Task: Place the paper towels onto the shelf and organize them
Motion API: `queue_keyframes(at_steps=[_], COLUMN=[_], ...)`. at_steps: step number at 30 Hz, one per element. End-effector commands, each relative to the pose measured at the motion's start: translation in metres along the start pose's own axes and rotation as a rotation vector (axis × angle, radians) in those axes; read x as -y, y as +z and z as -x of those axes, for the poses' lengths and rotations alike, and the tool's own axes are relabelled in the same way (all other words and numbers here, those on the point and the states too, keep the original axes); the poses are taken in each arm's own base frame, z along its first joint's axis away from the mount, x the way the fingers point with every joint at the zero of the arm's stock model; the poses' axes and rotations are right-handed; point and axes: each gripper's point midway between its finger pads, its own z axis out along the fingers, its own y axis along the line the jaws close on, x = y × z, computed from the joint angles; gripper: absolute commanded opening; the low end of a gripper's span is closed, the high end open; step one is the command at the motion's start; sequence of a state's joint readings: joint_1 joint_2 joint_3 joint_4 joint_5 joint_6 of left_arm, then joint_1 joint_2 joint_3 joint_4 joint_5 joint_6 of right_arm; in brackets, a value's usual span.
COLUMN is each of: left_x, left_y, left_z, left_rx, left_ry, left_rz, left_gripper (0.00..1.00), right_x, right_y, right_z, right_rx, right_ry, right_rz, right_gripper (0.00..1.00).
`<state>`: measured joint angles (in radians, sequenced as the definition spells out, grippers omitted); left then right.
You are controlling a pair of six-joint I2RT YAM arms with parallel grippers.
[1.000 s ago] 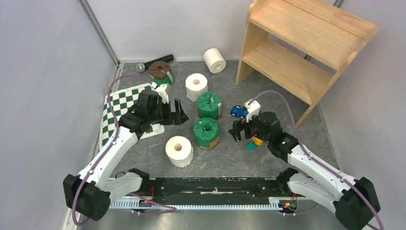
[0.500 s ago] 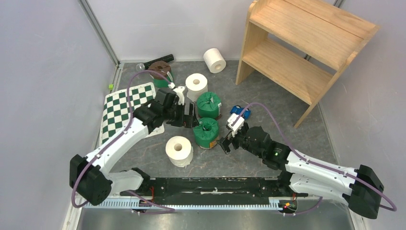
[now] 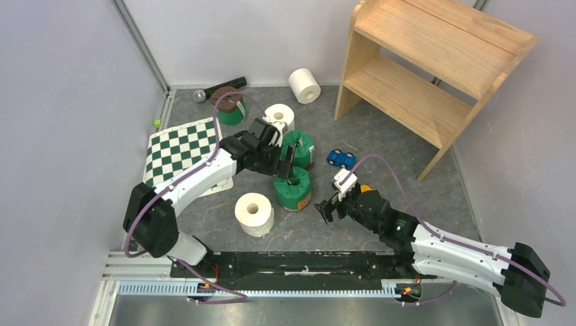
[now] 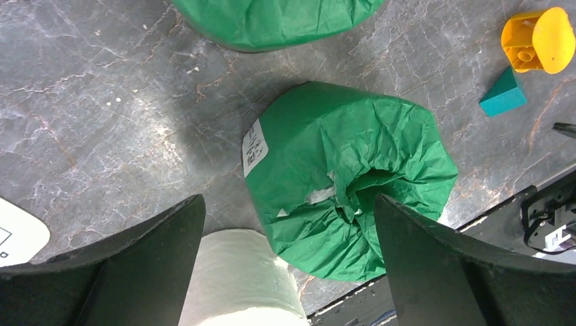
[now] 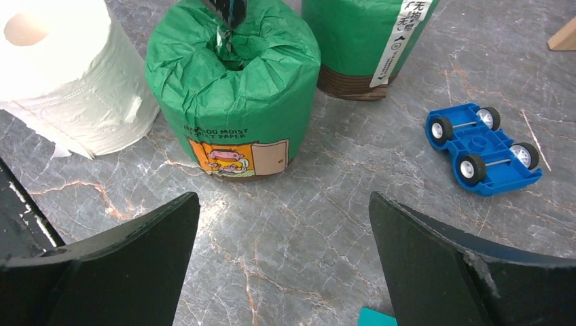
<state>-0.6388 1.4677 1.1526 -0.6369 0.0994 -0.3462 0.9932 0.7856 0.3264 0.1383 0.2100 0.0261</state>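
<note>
1. Far left, nine o'clock on the overhead view: checkerboard mat flat on the tabletop, black microphone beyond it at eleven, by the back wall.
2. Just past the mat's far corner, brown-topped green roll, standing upright.
3. And here, the left claw: spread wide, gripping nothing, hanging over the middle cluster of paper towels. Straight below it in the wrist view, the near green roll; contact impossible to call.
4. At seven o'clock of that one, near white roll, upright, just beside it. At twelve, far green roll, also upright, with the half-hidden white roll peeking out behind the left arm.
5. Up by the back wall, tipped white roll, on its side, near the shelf's foot.
6. Over to the right claw: jaws wide apart, empty, low over the tabletop at four o'clock of the near green roll, facing its orange label.
7. Blue toy car at one o'clock of that claw, wheels up in the right wrist view; yellow piece and teal block side by side at three o'clock of the near green roll.
8. Far right, two o'clock: the shelf, light wood, two tiers, angled into the corner. All six rolls down on the tabletop.
</note>
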Motion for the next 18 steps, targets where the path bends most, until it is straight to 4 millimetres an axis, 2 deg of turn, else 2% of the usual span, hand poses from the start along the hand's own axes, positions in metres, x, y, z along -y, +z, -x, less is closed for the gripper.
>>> queue_keyframes(at_steps=[1, 7, 13, 16, 18], left_x=[0.008, 0.003, -0.001, -0.002, -0.003], left_y=[0.006, 0.014, 0.021, 0.027, 0.032], left_z=[0.006, -0.01, -0.017, -0.019, -0.021], left_rx=[-0.015, -0.084, -0.119, -0.136, -0.151], left_ry=[0.083, 0.125, 0.151, 0.155, 0.155], left_rz=[-0.016, -0.01, -0.006, -0.005, -0.004], left_gripper=[0.97, 0.93, 0.89, 0.87, 0.87], right_x=[0.006, 0.003, 0.021, 0.032, 0.034], right_y=[-0.002, -0.002, -0.005, -0.007, -0.007], right_z=[0.006, 0.007, 0.022, 0.016, 0.005], right_rx=[0.023, 0.044, 0.112, 0.133, 0.128], right_ry=[0.023, 0.065, 0.234, 0.267, 0.244], right_rz=[-0.043, -0.032, -0.157, -0.223, -0.231], right_gripper=[0.98, 0.98, 0.98, 0.98, 0.98])
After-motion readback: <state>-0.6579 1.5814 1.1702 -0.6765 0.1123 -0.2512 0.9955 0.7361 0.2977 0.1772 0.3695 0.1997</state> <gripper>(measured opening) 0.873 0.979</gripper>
